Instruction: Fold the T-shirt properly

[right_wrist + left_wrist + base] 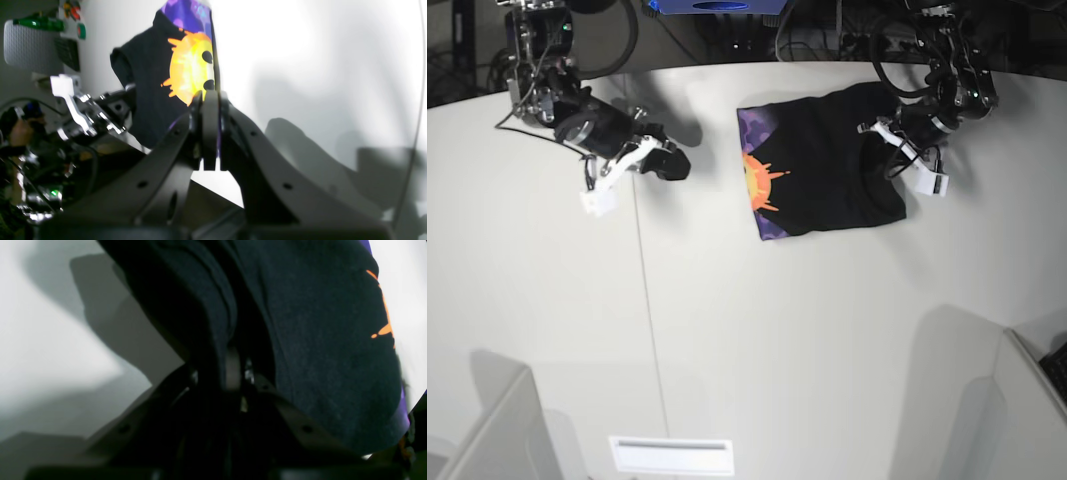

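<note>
While the left wrist view is mostly filled with dark fabric, it does show the left gripper [233, 370] with its jaws drawn together around a thick bunched fold of the T-shirt [317, 350]; cloth rises from between the fingers toward twelve o'clock and spreads to three o'clock, where a sliver of orange and purple print shows at the edge. To do this fold well, I judge the claw should carry the pinched edge low and level across the shirt, so the layers underneath do not drag or crease.

Seen from the right wrist, the right gripper [210, 133] has its fingers pressed flat together with nothing between them. The T-shirt [146, 86] lies beyond the fingertips, toward eleven o'clock, its orange print facing up, apart from this claw. The white table [317, 66] fills the side toward three o'clock.

From the base view, the T-shirt [827, 170] sits on the table [777, 340] at about one o'clock from centre, already folded to a compact rectangle, print at its nine o'clock edge. The left gripper [895, 150] is at the shirt's three o'clock edge, on the cloth. The right gripper [672, 163] hangs well apart at ten o'clock, over bare table.
</note>
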`<state>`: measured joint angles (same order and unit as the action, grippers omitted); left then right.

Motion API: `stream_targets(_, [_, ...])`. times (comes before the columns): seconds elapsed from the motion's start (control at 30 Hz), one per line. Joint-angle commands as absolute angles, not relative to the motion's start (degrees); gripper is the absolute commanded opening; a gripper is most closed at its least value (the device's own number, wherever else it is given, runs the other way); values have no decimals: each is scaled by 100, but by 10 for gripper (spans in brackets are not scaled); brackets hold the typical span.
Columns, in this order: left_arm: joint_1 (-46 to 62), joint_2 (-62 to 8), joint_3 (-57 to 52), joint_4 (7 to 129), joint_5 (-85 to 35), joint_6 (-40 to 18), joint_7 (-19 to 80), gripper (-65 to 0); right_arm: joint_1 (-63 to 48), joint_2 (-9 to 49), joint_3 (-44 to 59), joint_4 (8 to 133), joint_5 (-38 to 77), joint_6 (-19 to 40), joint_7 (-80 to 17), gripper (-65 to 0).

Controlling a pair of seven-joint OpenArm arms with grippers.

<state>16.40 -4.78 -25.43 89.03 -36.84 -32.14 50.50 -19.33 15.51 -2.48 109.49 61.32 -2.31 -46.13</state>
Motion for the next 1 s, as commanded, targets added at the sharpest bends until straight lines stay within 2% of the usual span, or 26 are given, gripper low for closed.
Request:
stream_targets(0.0, [1692, -567, -2492, 8910, -3363, -3011, 5297, -650, -1921, 1657, -207, 11037, 6211, -154, -4532, -650])
stream_targets(0.17, [1684, -1015, -1903, 8971, -3363, -2958, 5288, -650, -2035, 1877, -198, 11037, 5798, -171, -4523, -650])
stream_targets(0.4, [1455, -1587, -1314, 8919, -3363, -2941, 5288, -650, -2536, 1789, -198, 11046, 4523, -180, -4514, -650])
stream_targets(0.53, [1200, -1798, -980, 8919, -3363, -2677, 5297, -650, -2853, 1701, -189, 11064, 4154, -180, -4330, -650])
stream_targets(0.73, [593, -2316, 207, 8954, -3363, -2642, 5314, -650, -3336, 1640, -189, 11064, 3829, -189, -3881, -650])
stream_targets(0.97, [-295, -2730, 1631, 8963, -3363, -2633, 5323, -650, -3609, 1631, -189, 11064, 3829, -268, -3873, -650])
